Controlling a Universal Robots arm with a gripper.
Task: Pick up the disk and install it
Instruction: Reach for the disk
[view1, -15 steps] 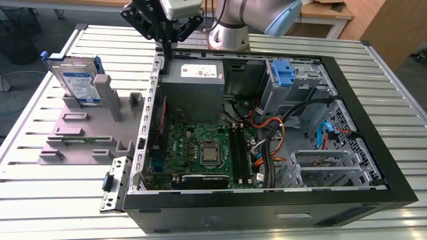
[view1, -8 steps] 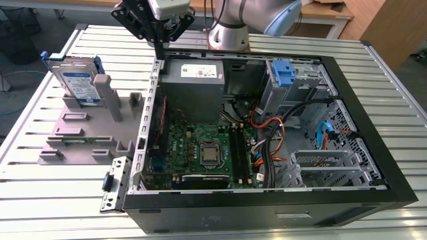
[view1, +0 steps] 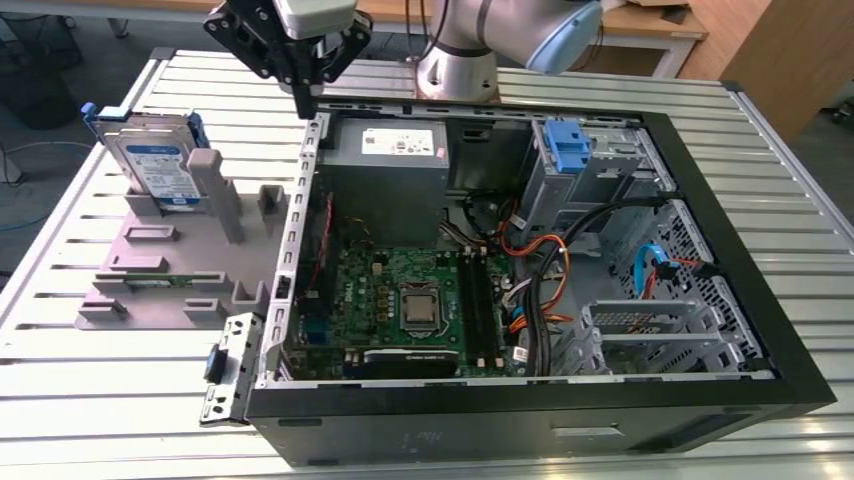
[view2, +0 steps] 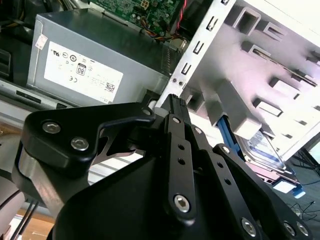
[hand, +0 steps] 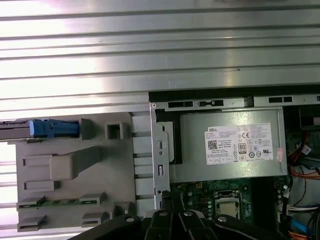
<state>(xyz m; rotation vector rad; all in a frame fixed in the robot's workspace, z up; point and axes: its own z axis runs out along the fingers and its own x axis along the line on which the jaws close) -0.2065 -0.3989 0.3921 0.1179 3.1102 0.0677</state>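
The disk (view1: 155, 163) is a silver-grey drive with a white-and-blue label and blue side rails. It stands upright in a grey holder (view1: 174, 270) on the exterior view's left. The first wrist view shows the disk (hand: 52, 128) edge-on by its blue rail, and the second wrist view shows part of the disk (view2: 261, 151) behind the holder's posts. My gripper (view1: 308, 104) hangs above the case's back left corner, to the right of the disk and apart from it. Its fingers (view2: 175, 107) meet at the tip, shut on nothing.
An open computer case (view1: 694, 190) lies on the slatted metal table (view1: 107, 400). Inside are a grey power supply (view1: 387, 150), a green motherboard (view1: 400, 300), loose cables (view1: 561, 260) and a drive bay with a blue latch (view1: 566, 150). The arm's base (view1: 461, 70) stands behind the case.
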